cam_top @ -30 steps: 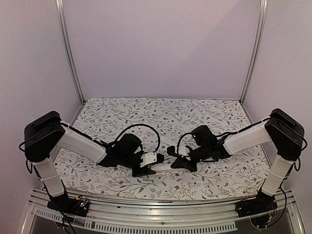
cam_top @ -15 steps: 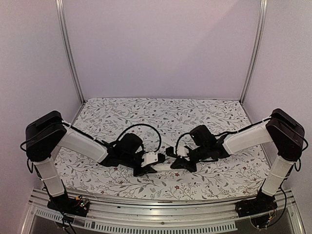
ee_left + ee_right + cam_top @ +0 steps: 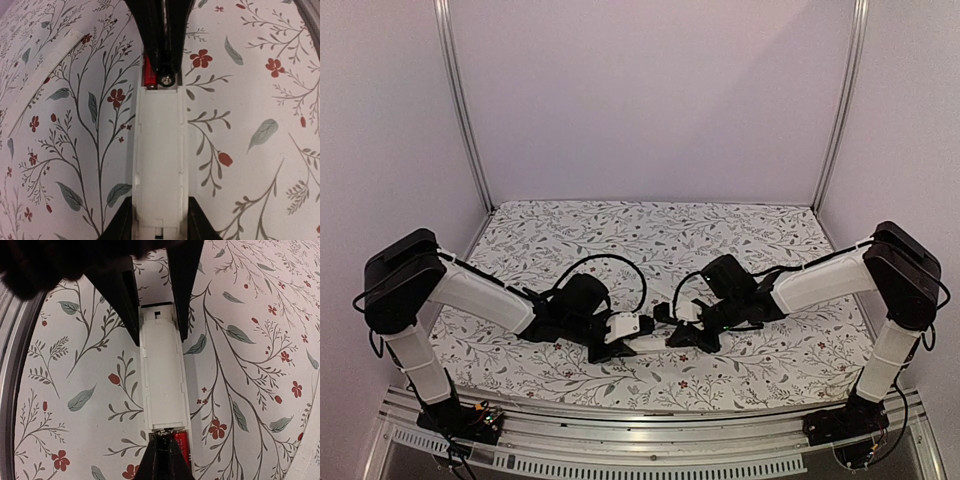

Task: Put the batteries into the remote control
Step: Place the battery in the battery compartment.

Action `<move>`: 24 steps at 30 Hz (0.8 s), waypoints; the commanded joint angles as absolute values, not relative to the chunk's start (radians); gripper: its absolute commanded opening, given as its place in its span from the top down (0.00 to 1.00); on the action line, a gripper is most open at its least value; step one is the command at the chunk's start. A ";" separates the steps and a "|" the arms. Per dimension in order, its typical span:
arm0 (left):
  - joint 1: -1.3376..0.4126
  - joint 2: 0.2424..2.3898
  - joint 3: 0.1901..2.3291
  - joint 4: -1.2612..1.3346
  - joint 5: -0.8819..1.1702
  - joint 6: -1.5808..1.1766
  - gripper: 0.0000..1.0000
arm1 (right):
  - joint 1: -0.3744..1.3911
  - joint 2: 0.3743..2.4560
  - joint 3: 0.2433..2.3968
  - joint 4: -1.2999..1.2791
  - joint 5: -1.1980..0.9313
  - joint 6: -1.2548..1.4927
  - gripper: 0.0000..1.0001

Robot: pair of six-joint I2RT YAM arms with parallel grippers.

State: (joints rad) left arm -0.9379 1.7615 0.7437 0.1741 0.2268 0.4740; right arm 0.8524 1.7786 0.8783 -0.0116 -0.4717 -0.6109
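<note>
Since one second ago both grippers have kept almost their place. From above, the remote control [image 3: 652,344] lies on the floral cloth [image 3: 720,240] near the front edge, between both grippers, with its long axis running left to right; the jaws are too small to read in this view. From the left wrist, the remote runs straight away from the camera, and the two left fingers [image 3: 120,226] touch both sides of its near end, so these jaws are closed on it. It is white, open side up, a long shallow tray with small ribs on the walls. At its far end two batteries sit side by side, the red battery [image 3: 148,75] and the dark battery [image 3: 166,79] with a shiny tip; the black right fingers stand narrow and hold neither. A white cover strip [image 3: 47,75] lies apart on the cloth. From the right wrist, the remote again points away, with a small notch at its far end between the left fingers, and the red battery lies just beside the closed right fingertips
</note>
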 commanded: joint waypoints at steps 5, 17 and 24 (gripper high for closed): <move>-0.945 1.758 0.759 0.114 0.202 0.474 1.00 | 0.865 1.812 0.898 -0.099 -0.442 -0.639 0.86; -0.950 1.774 0.762 0.116 0.202 0.457 1.00 | 0.866 1.743 0.954 -0.105 -0.473 -0.596 0.72; -0.970 1.789 0.765 0.143 0.204 0.425 1.00 | 0.863 1.635 0.952 -0.036 -0.488 -0.499 0.65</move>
State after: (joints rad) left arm -0.9428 1.7618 0.7532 0.1596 0.2157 0.4507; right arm 0.8639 1.7115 0.9348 -0.0921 -0.4736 -0.5777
